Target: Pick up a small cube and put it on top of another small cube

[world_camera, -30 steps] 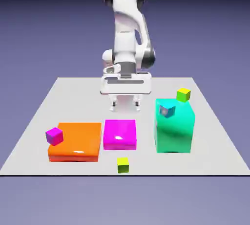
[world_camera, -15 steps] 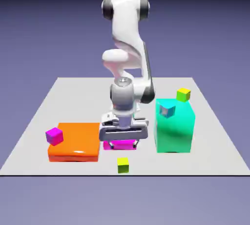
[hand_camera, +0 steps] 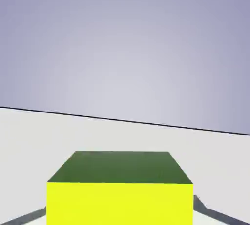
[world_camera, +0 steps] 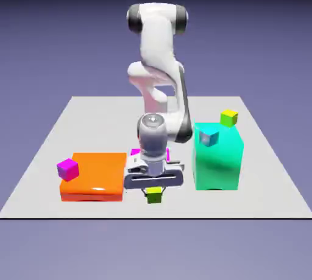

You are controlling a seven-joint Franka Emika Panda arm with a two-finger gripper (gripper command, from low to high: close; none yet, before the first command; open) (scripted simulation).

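Observation:
The small lime cube [world_camera: 153, 197] is held just above the table near its front edge. My gripper [world_camera: 153, 191] has come down right over it, and the cube shows just under the hand's bar. In the hand view the lime cube [hand_camera: 119, 197] fills the bottom middle, large and close, and it hides my fingertips. The jaws are closed on it. The tiny magenta-purple cube [world_camera: 67, 168] sits on the left end of the flat orange block [world_camera: 97, 175], well to the exterior view's left of the gripper.
A tall teal block [world_camera: 217, 160] stands just to the exterior view's right of the gripper with a tiny grey-blue cube [world_camera: 209, 138] on it. A second lime cube [world_camera: 229, 117] lies on the block's back edge. The flat magenta block [world_camera: 135, 151] is mostly hidden behind the hand.
The arm has swung forward from the table's back and dropped low. The gripper has passed over the flat magenta block and come down over the front lime cube.

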